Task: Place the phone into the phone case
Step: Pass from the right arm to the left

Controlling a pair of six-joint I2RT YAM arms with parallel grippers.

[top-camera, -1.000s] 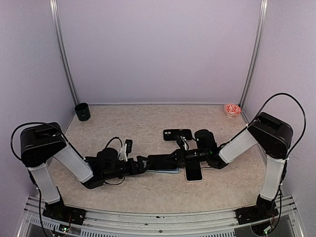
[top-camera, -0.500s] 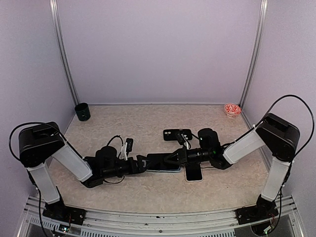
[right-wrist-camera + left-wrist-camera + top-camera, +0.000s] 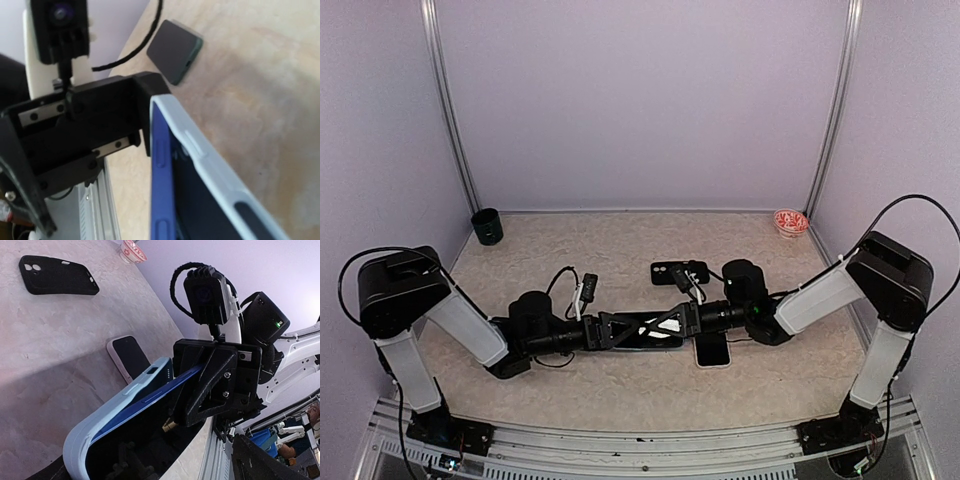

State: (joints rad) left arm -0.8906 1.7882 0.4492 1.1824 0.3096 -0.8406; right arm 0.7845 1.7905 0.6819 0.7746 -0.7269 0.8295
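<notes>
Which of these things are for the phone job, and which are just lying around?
For the job:
- blue phone
- light blue case
- left claw
- right claw

Just lying about:
- black case
- white phone
- black cup
- red-and-white bowl

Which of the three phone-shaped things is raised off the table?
The light blue case holding the blue phone, tilted up between the left gripper and right gripper. The black case and the pale-rimmed phone lie flat on the table.
</notes>
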